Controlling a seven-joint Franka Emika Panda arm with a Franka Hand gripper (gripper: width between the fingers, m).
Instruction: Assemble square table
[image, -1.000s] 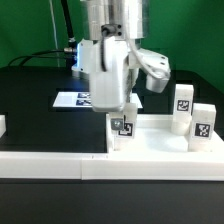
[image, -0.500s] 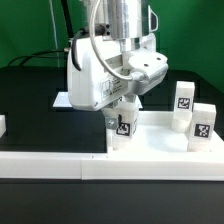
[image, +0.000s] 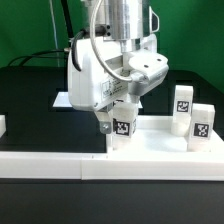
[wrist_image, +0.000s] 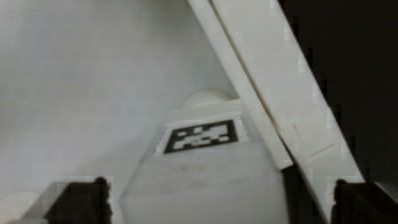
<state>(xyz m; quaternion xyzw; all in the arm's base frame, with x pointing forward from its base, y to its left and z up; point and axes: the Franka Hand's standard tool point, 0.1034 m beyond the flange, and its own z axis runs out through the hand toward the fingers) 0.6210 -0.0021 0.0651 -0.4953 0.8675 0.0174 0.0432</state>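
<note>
Three legs: white blocks, each with a black-and-white tag; one leg (image: 122, 131) stands upright directly under the gripper (image: 119, 122), two more legs (image: 184, 108) (image: 203, 125) stand well apart toward the exterior view's right.
Tabletop: white square tabletop (image: 150, 150) with raised rim lies flat on the black table (image: 40, 110), front edge against the long white wall strip (image: 60, 168).
Gripper state: jaws stand wide, one black fingertip (wrist_image: 80, 198) on each side of the leg (wrist_image: 210, 150) in the wrist view, apparently clear of it; nothing is held.
Key relation: the leg's long axis runs vertical, in line with the gripper's approach; the tagged top sits between the fingertips, so any regrasp means a straight closure and any retreat a straight lift.
Leg seating: it looks planted at the tabletop's near corner, though the arm hides the joint, so I cannot confirm how deep it sits.
Marker board: the marker board (image: 66, 99) lies flat behind the arm.
</note>
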